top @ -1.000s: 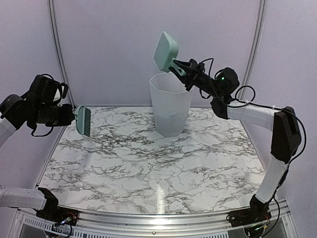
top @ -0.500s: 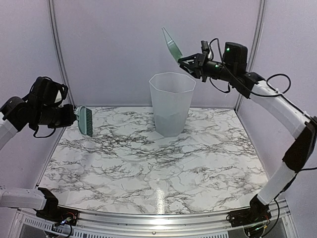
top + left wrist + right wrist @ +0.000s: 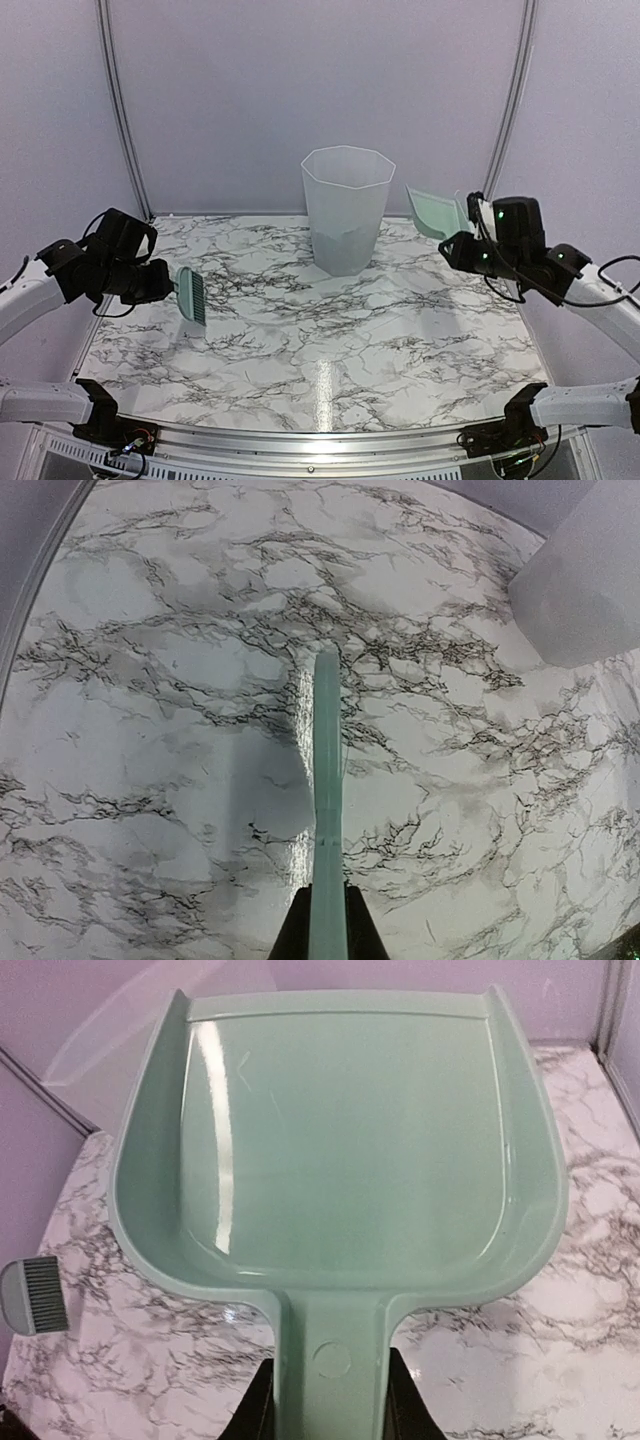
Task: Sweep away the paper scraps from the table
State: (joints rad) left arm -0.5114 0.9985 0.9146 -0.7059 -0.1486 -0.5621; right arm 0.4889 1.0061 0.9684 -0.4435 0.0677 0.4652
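Our left tool grips the brush, our right tool the dustpan, which could bump the nearby bin over.

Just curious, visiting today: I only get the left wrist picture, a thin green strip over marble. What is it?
Observer: A brush, edge-on to you; the top view shows its bristles.
Visitor: What is the other arm doing?
Observer: The right gripper holds an empty dustpan.
Visitor: Any paper left to sweep?
Observer: No scraps show on the table in any view.
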